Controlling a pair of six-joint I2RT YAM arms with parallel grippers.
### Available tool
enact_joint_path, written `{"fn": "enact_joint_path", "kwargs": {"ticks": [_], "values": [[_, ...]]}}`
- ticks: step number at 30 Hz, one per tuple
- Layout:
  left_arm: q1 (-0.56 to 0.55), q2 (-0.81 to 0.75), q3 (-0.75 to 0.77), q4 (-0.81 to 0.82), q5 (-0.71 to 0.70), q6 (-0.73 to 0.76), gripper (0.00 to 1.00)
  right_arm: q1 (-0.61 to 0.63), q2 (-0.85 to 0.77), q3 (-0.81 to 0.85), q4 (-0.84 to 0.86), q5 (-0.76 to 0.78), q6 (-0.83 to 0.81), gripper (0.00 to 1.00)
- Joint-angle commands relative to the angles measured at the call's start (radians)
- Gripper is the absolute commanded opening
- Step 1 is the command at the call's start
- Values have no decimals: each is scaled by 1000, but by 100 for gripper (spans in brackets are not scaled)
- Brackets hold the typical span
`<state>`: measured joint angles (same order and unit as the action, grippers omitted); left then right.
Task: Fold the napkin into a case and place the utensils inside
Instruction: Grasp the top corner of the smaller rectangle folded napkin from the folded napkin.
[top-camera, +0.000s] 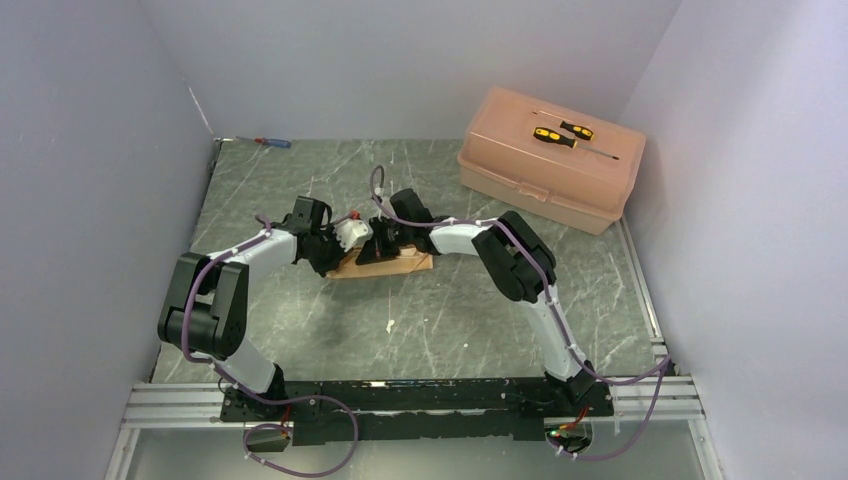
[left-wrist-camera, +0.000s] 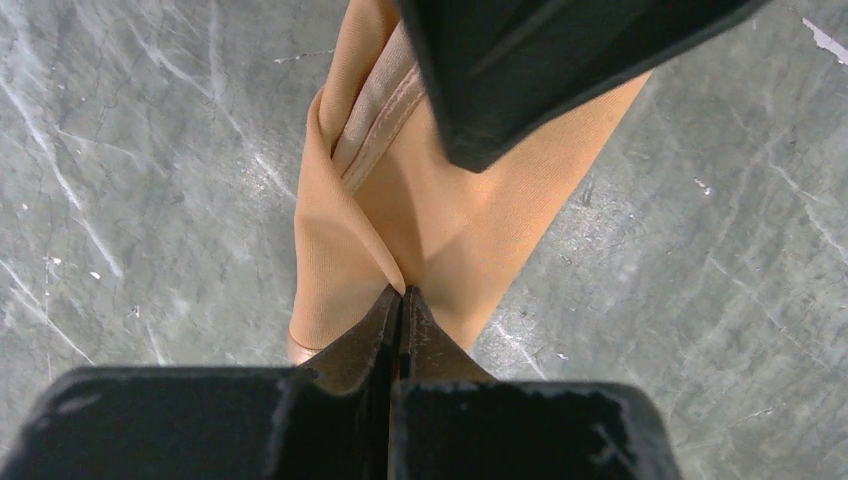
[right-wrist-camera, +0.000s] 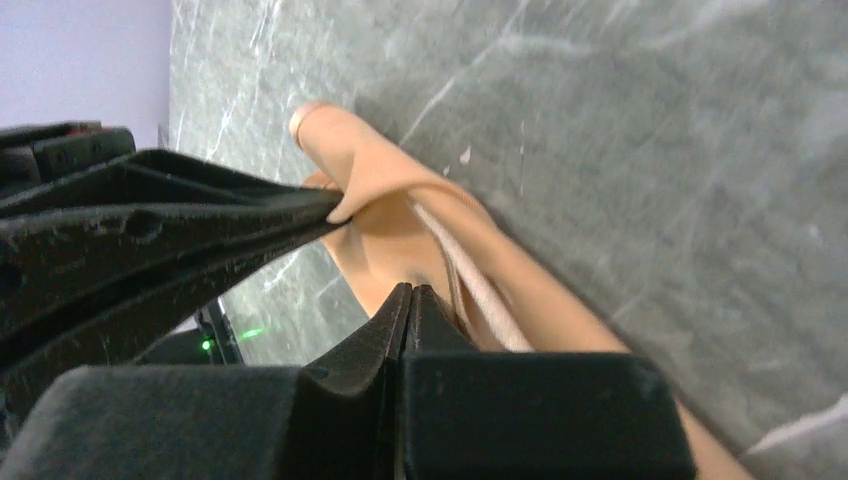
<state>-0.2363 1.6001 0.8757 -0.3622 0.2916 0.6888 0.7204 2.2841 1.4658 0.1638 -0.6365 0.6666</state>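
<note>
Both arms meet over the napkin (top-camera: 385, 264) in the middle of the desk (top-camera: 300, 190).
The left hand (left-wrist-camera: 402, 298) pinches a fold of it; the right hand (right-wrist-camera: 412, 292) is closed, tips touching the cloth.

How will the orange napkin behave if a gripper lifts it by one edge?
Probably floppy: the napkin bends into soft folds where the left gripper pinches it. Likely light, since the cloth looks thin at its folded edges. Its slight shine suggests the layers may slide over each other.
</note>
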Motion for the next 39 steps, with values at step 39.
{"fn": "enact_joint_path", "kwargs": {"ticks": [39], "values": [[-25,15,140,-167,67,-27,3,-4,110,47,-7,6,-6,0]]}}
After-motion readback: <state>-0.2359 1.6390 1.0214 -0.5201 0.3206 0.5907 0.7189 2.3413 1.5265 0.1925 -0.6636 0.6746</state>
